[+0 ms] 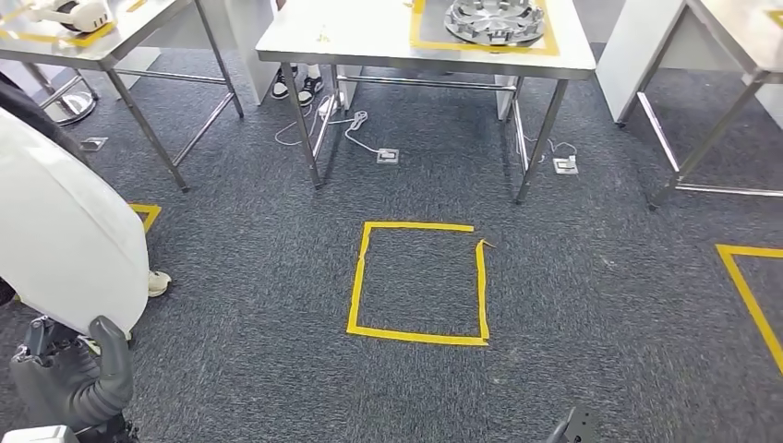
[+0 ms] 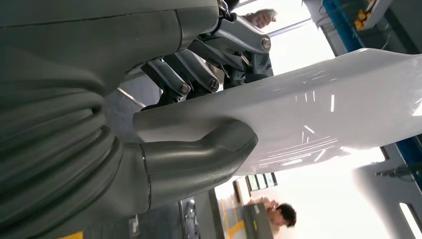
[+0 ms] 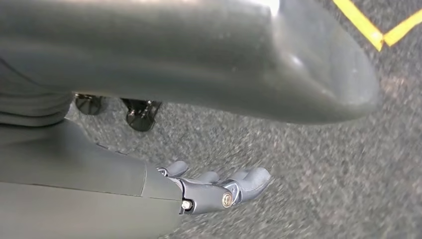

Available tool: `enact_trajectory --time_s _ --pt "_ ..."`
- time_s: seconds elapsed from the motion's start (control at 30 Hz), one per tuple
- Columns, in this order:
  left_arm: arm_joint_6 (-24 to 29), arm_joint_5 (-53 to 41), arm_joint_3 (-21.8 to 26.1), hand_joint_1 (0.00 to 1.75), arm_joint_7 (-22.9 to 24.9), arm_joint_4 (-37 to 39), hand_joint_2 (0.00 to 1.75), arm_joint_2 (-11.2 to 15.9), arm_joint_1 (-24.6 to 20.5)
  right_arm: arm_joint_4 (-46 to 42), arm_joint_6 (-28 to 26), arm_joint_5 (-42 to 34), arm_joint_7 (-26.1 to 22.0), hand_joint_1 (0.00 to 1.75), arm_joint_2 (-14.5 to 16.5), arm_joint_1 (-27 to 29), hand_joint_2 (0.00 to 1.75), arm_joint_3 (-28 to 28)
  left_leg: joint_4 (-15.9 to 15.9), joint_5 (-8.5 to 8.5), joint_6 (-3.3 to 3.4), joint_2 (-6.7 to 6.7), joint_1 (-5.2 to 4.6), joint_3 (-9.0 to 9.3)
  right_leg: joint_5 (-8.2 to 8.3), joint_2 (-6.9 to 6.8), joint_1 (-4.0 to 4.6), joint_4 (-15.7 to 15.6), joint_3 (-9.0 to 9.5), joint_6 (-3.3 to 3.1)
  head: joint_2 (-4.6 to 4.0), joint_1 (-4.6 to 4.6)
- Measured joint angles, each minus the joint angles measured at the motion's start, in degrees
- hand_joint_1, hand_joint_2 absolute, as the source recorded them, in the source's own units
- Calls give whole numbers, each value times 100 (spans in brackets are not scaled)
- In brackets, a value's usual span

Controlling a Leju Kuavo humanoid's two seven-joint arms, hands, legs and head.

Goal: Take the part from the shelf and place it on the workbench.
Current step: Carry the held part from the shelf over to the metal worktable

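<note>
Looks like the carry step: left hand [image 2: 199,124] has thumb and fingers clamped on the white part [image 2: 318,114], held low at the robot's left side, right hand [image 3: 219,191] hanging empty with fingers loosely apart, so next it needs to walk to the workbench [image 1: 369,41] ahead

Dark grey carpet [image 1: 572,277] underfoot, marked with a square of yellow tape [image 1: 417,282] at centre; a second taped outline [image 1: 750,295] cut off at the right edge, a corner of another [image 1: 146,215] at the left. Grey metal floor boxes [image 1: 388,156] set into the carpet, with white cables [image 1: 323,120] trailing between the table legs. Black-and-white shoes [image 1: 297,85] of a person standing behind the middle table. A light shoe [image 1: 159,282] at the left. A round chrome stool base [image 1: 66,106] under the far left table. White headset-like device [image 1: 74,13] lying on that table's top.
</note>
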Motion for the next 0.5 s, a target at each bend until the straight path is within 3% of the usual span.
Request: enact_trajectory --time_s 0.03,0.07,0.1,0.17,0.23,0.3,0.33,0.4,0.43,0.5 --pt "27 6 1 175 6 5 175 3 10 0 -30 -2 20 0 4 6 0 0 94 32 -2 -5 5 -51 6 80 -1 7 -8 4 0 1" --pt "77 0 1 175 4 9 175 3 17 0 -58 -8 34 0 9 11 0 0 -34 170 2 -18 12 6 12 164 -3 16 -13 12 0 1" --pt "151 -17 1 175 -3 9 175 3 20 0 -80 -17 44 0 14 13 0 0 -384 387 10 -67 24 174 17 245 -7 29 -16 25 0 1" --pt "369 -87 -1 175 -33 -2 175 2 34 0 -98 -47 35 0 21 4 0 0 -1150 683 37 -296 49 536 26 395 -13 59 -37 71 -1 1" --pt "582 -138 -4 175 -56 -17 175 1 64 0 -90 -86 11 0 21 -1 0 0 -1459 728 81 -418 42 669 48 513 -17 61 -81 152 -1 2" --pt "710 -145 -11 175 -64 -26 175 -9 78 -1 -80 -119 -22 0 18 12 0 0 -1484 764 158 -313 23 672 90 603 -36 31 -118 242 -1 1" --pt "747 -144 -21 175 -67 -28 175 -19 77 -1 -79 -135 -41 0 18 20 0 0 -1507 791 203 -253 26 677 80 546 -38 53 -141 275 -1 3" --pt "804 -146 -43 175 -74 -32 175 -43 76 -2 -91 -169 -67 0 13 10 0 -1 -1553 837 277 -109 38 674 -137 249 -16 395 -309 316 -1 28" --pt "836 -151 -51 175 -77 -29 175 -50 79 -2 -101 -186 -73 0 8 -3 0 -1 -1557 842 294 -36 29 667 -329 71 -2 732 -466 328 0 40" --pt "893 -167 -53 175 -81 -19 175 -61 84 -2 -119 -216 -75 0 -4 -22 0 -1 -1549 841 310 126 11 644 -654 -55 2 1454 -795 348 0 49"
